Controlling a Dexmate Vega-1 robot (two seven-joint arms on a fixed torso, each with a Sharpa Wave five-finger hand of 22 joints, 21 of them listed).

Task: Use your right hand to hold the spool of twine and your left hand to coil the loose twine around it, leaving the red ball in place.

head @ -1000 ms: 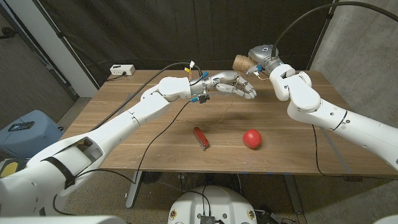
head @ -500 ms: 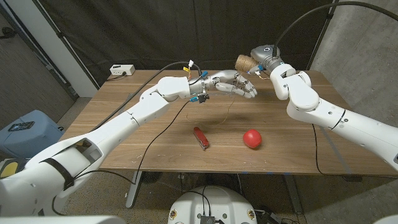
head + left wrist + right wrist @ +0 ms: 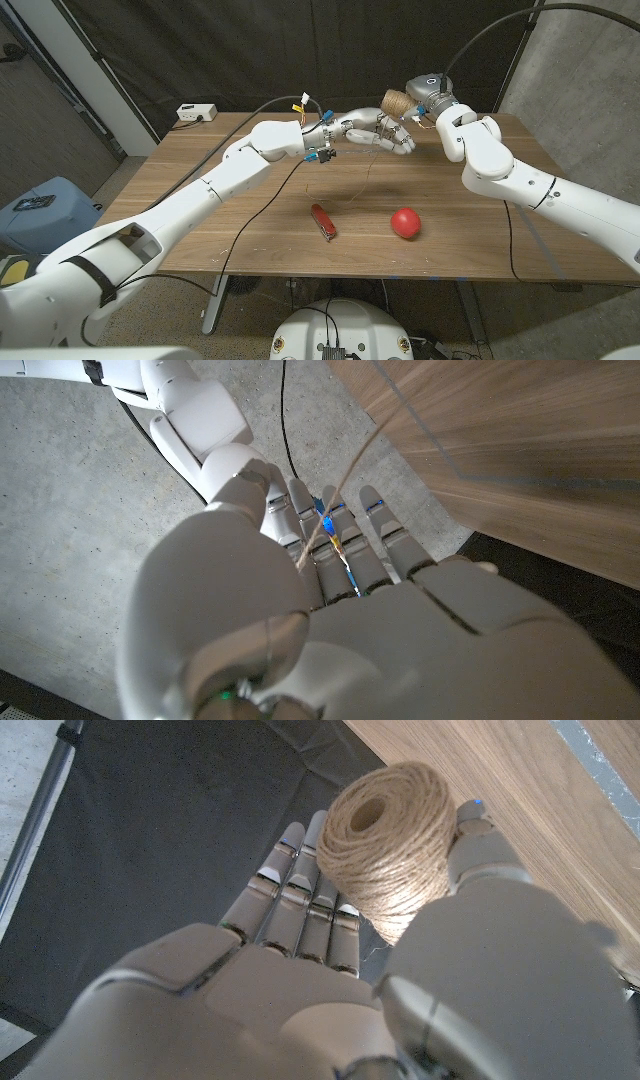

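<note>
The right hand [image 3: 420, 97] is up near the top middle of the head view, a bit right of the middle, and it holds the spool of twine [image 3: 394, 101]; in the right wrist view the spool [image 3: 390, 845] sits between the thumb and the long fingers [image 3: 300, 905], so those fingers are closed on it, with the hole end of the spool facing out.

The left hand [image 3: 385, 138] is just to the left of the spool and a little lower in the head view, almost touching it; the loose twine [image 3: 368, 175] hangs from there down toward the middle of the table [image 3: 250, 215]. In the left wrist view the twine [image 3: 335, 510] runs across the fingers [image 3: 345, 540], which lie close side by side; I cannot tell for sure if they pinch the thread or if it only lies over them.

To do this step well, I think the left hand should keep the thread a little tight and go round the spool in small, slow circles; the right hand should keep the spool still. The dangling thread should not sweep the red ball [image 3: 404, 222], which sits low and right of the middle; the red pocket tool [image 3: 323, 220] lies to its left.

I can read no words or labels anywhere.
</note>
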